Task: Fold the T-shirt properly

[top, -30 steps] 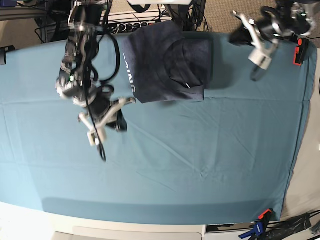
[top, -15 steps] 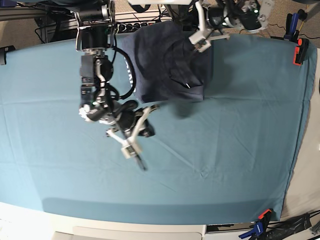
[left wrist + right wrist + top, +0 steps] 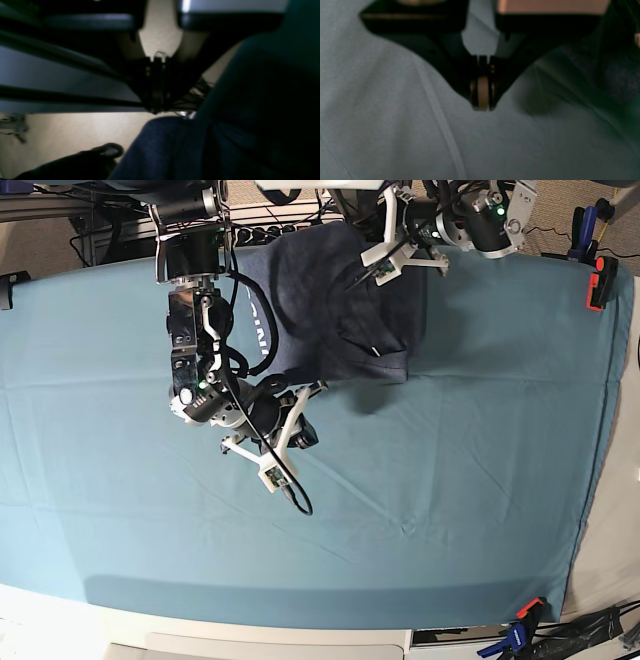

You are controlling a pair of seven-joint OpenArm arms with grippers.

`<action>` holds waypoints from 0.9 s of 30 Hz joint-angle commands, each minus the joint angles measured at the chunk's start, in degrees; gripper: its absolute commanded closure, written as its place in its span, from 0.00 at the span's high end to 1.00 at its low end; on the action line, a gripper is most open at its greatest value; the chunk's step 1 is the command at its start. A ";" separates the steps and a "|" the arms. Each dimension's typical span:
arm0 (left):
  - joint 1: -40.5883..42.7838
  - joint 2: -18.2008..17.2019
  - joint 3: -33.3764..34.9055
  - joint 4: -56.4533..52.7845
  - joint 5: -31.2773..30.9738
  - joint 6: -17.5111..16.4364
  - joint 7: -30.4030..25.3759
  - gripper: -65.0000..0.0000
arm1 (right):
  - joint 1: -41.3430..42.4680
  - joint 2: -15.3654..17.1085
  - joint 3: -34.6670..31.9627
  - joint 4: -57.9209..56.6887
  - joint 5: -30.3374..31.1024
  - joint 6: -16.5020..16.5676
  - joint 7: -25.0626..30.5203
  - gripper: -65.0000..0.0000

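Covering the table [image 3: 480, 510] is a teal cloth [image 3: 120, 520], clipped at the near right corner by an orange-and-blue clamp [image 3: 520, 625] and at the far right edge by an orange clamp [image 3: 598, 283]. A power strip [image 3: 255, 230] and cables are seen beyond the far edge. The T-shirt [image 3: 335, 305] is laid folded at the far middle, white lettering [image 3: 262, 325] showing along its left side. The right arm is reached down over bare cloth near the shirt's near left corner; the right pincer [image 3: 292, 498] is closed, empty. The left arm is extended over the shirt's far edge; the left pincer [image 3: 352, 280] is closed, nothing visibly gripped.
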 commanded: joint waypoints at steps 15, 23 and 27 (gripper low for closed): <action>-2.12 1.22 -0.28 4.35 7.85 3.61 -14.51 0.00 | 1.27 -0.11 0.11 0.92 0.52 0.11 1.14 0.00; -3.85 1.22 -0.28 -2.08 14.45 3.13 -18.47 0.00 | 1.27 -0.11 0.11 0.92 0.52 0.13 1.14 0.00; -5.38 1.20 -0.28 -3.82 18.29 2.78 -18.91 0.00 | 1.27 -0.11 0.11 0.92 0.52 0.11 1.11 0.00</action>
